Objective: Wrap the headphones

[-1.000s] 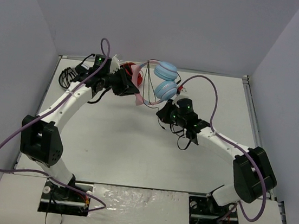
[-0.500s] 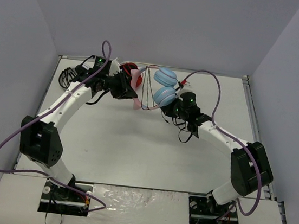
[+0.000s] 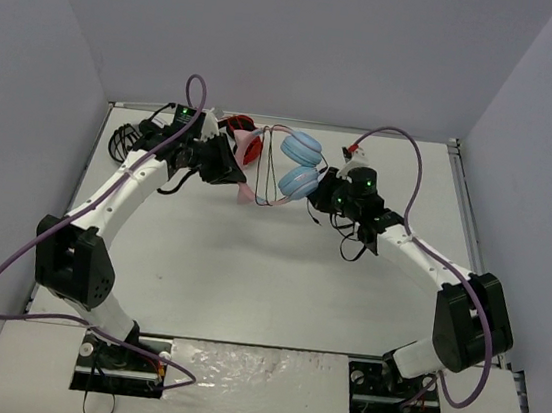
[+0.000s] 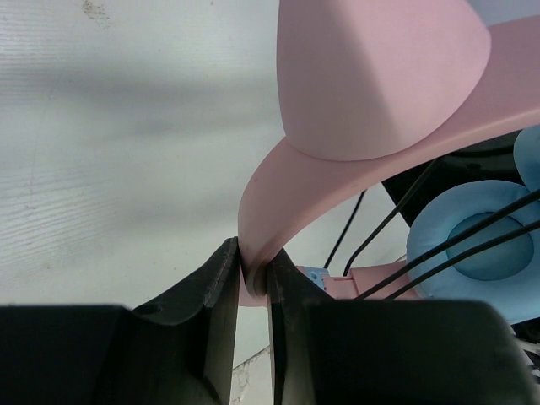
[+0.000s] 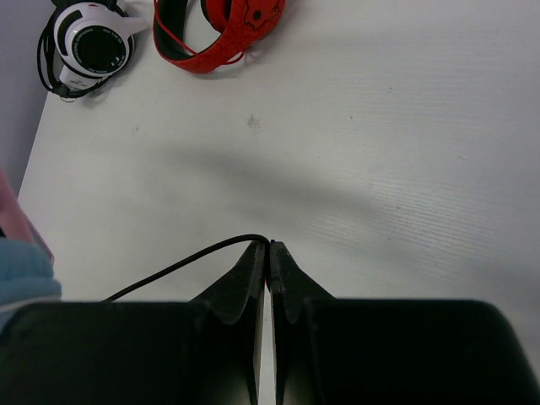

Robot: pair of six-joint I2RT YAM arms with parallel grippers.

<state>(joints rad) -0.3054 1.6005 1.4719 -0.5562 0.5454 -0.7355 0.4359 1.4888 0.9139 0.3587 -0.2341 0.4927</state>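
The left tool (image 4: 255, 272) stays clenched on the pink headband (image 4: 337, 177) of the headphones (image 3: 298, 165), holding them over the far middle of the table (image 3: 248, 274). The right tool (image 5: 268, 251) is pinched shut on the thin black cable (image 5: 181, 266). Compared with a second ago, the blue ear cups (image 3: 302, 149) sit slightly nearer the arms, and the right tool has moved up close beside them. Red-and-black headphones (image 5: 221, 25) and black-and-white headphones (image 5: 84, 42) lie toward the table's far left
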